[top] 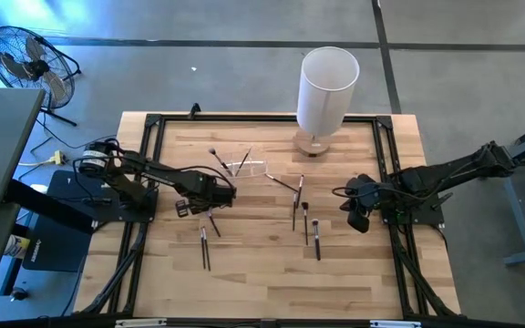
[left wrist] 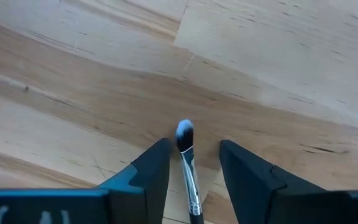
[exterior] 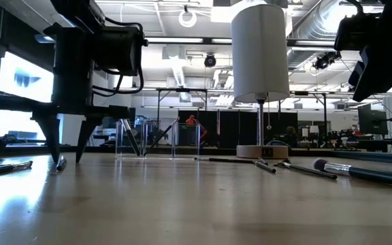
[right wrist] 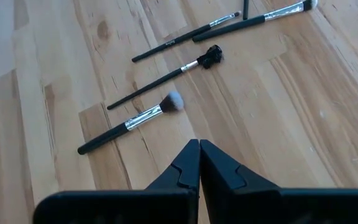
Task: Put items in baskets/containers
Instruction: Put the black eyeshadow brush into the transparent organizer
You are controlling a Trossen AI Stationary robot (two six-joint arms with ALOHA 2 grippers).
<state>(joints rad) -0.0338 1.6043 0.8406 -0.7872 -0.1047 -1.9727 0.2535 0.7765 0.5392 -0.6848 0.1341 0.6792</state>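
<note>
Left gripper (left wrist: 191, 165) is spread, straddling one brush (left wrist: 187, 163) lying flat on the table (top: 244, 282). Light, stiff, thin, likely rolls, so pinch mid-handle. About nine brushes visible; one clear holder (top: 252, 167) mid-table. Right gripper (right wrist: 199, 163) is pressed together, empty, hovering near the right-side brushes.

The table (top: 262, 273) is made of pale wood planks and has a black metal frame along its edges. It stands on a grey concrete floor (top: 463, 55) crossed by dark lines. A black fan (top: 25, 59) stands on the floor near 1 far corner. Behind the table the room is a large hall with bright windows (exterior: 15, 82), ceiling lamps (exterior: 188, 17) and silver ducts (exterior: 318, 20) overhead.
</note>
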